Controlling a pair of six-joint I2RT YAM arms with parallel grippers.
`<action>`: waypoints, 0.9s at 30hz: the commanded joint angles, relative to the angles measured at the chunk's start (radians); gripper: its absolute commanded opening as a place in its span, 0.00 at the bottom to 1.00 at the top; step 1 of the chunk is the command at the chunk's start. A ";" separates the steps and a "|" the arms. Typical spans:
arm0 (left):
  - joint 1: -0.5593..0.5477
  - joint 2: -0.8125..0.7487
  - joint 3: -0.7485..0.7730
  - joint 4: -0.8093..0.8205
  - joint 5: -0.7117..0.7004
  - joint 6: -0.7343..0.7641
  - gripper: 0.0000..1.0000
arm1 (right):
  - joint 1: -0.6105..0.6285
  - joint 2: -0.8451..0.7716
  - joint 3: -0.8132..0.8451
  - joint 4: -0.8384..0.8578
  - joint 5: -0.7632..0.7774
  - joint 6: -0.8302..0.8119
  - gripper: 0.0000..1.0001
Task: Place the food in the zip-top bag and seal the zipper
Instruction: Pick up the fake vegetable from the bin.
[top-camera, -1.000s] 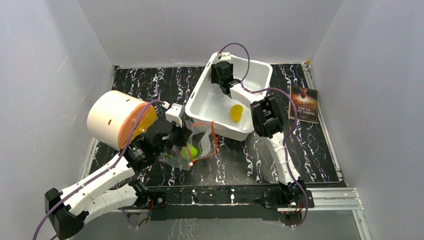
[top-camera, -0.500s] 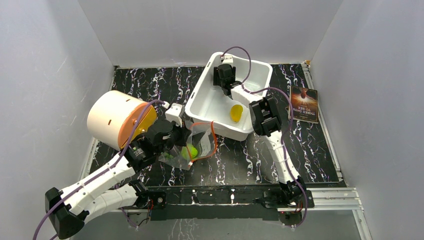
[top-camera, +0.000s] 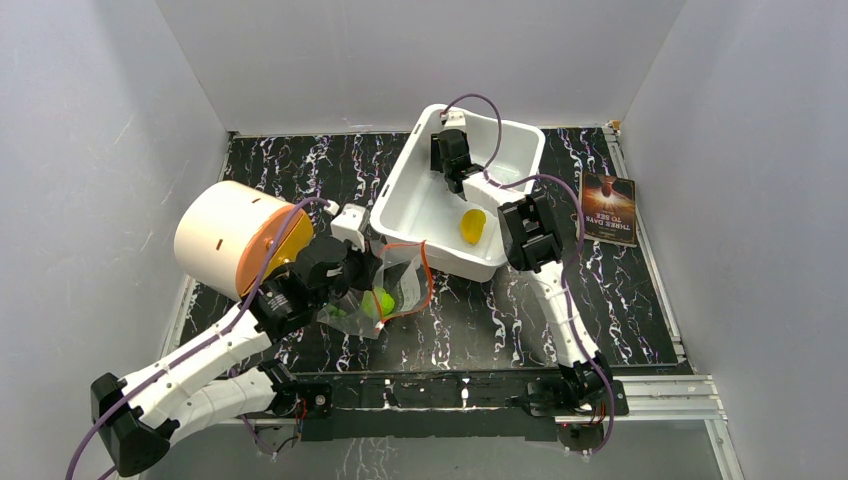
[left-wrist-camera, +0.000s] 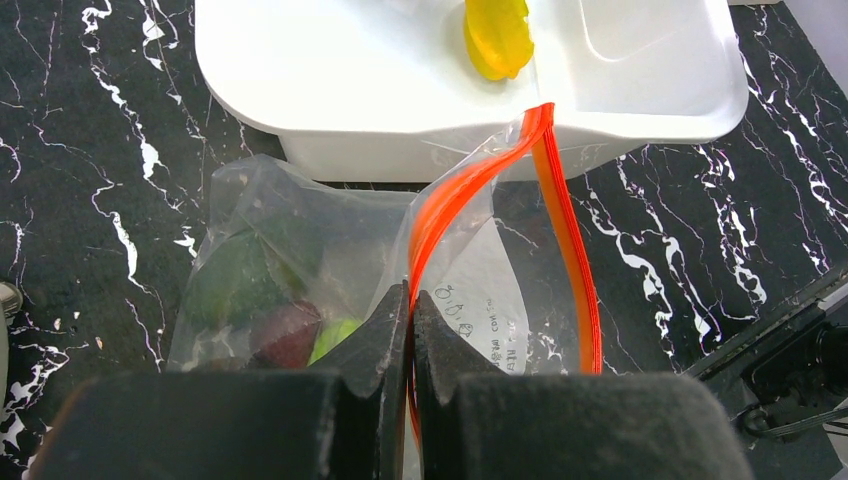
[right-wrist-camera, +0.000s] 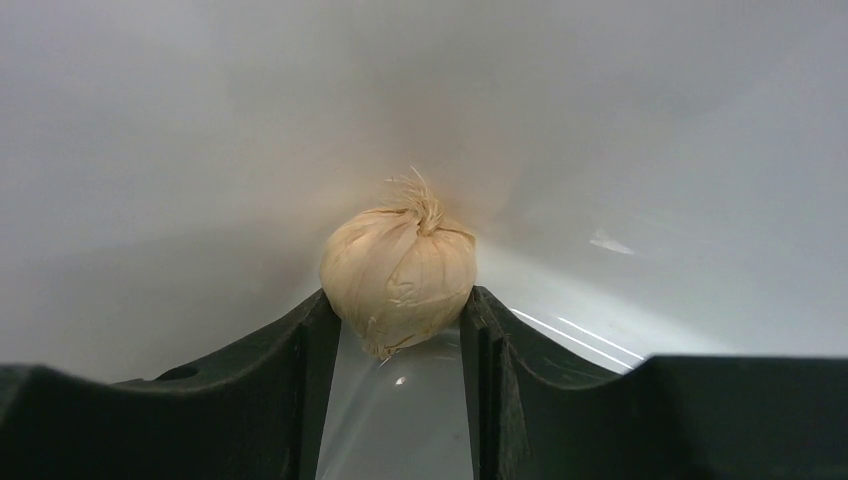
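The clear zip-top bag (left-wrist-camera: 300, 225) lies in front of the white tub (left-wrist-camera: 400, 90), its mouth open toward the tub. My left gripper (left-wrist-camera: 411, 300) is shut on the near side of the red-orange zipper (left-wrist-camera: 470, 195). Inside the bag are the dark green avocado (left-wrist-camera: 235, 280), the purple-brown fruit (left-wrist-camera: 285, 335) and the lime (left-wrist-camera: 335, 335). The yellow mango piece (top-camera: 472, 225) lies in the tub. My right gripper (right-wrist-camera: 400, 300) is in the tub's far corner, its fingers pressed on both sides of a beige garlic bulb (right-wrist-camera: 400, 265). No second bulb shows.
A large white and orange cylinder (top-camera: 235, 240) lies on its side left of my left arm. A dark book (top-camera: 608, 208) lies at the right edge of the marble table. The tub (top-camera: 400, 185) stands at an angle at the back centre. Grey walls enclose three sides.
My right gripper has shifted slightly right and nearer inside the tub. The left gripper and the bag have barely moved.
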 joint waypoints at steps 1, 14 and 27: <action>0.000 0.001 0.043 0.000 -0.011 0.005 0.00 | -0.005 -0.066 -0.059 0.105 -0.032 -0.016 0.37; 0.000 -0.023 0.024 0.015 -0.004 -0.014 0.00 | -0.005 -0.296 -0.347 0.160 -0.119 -0.034 0.34; 0.000 -0.014 0.026 0.032 0.006 -0.011 0.00 | -0.003 -0.646 -0.685 0.078 -0.204 0.003 0.34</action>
